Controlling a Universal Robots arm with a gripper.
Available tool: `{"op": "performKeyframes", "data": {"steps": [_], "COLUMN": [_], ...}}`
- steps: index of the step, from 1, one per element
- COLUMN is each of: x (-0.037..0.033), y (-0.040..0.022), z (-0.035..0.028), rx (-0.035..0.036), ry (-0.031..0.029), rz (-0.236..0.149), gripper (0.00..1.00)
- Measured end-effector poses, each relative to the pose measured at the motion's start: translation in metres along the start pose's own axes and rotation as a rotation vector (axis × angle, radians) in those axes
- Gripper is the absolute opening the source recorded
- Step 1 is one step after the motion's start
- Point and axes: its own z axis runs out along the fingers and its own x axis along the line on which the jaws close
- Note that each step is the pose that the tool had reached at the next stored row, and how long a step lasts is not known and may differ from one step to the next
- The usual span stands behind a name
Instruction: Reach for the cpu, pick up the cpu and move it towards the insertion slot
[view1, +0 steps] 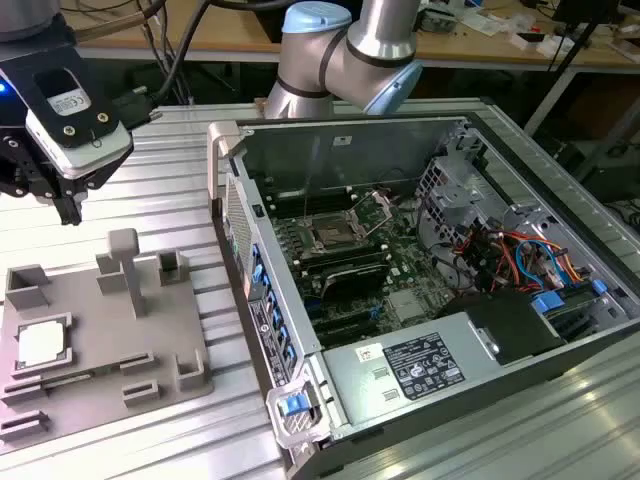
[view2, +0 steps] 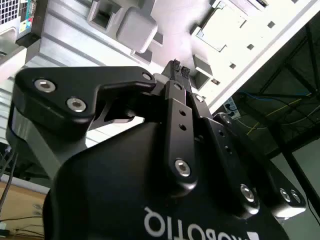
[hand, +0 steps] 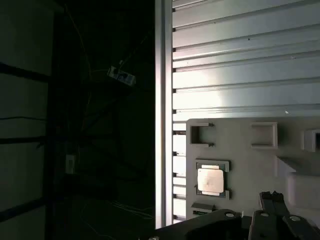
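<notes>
The cpu (view1: 42, 345) is a small silvery square lying flat in a recess of the grey plastic tray (view1: 110, 320), at the exterior view's left. It appears in both wrist views (hand: 210, 180) (view2: 225, 26). My gripper (view1: 70, 205) hangs high above the tray's far end, well clear of the cpu. Its black fingertips (view2: 174, 65) stand together, shut with nothing between them (hand: 272, 196). The insertion slot (view1: 330, 235) is the metal-framed socket on the green board inside the open computer case, with its hinged frame raised.
The open computer case (view1: 420, 270) takes up the middle and the exterior view's right, its metal side wall (view1: 255, 250) standing between tray and socket. Upright pegs (view1: 125, 255) rise from the tray. The ribbed aluminium table (hand: 240, 55) ends at an edge (hand: 162, 120) beside the tray.
</notes>
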Motion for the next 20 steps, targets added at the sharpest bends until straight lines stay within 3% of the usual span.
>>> {"op": "performKeyframes", "data": {"steps": [13, 16, 19, 20], "x": [0.0113, 0.0181, 0.0291, 0.0314], "y": [0.0002, 0.0, -0.0001, -0.0001], "z": [0.0004, 0.0006, 0.0009, 0.001], "rx": [0.0001, 0.0, 0.0, 0.0001], "ry": [0.0, 0.0, 0.0001, 0.0003], "rz": [0.0, 0.0, 0.0, 0.0], "gripper": [0.11, 0.11, 0.3, 0.3]}}
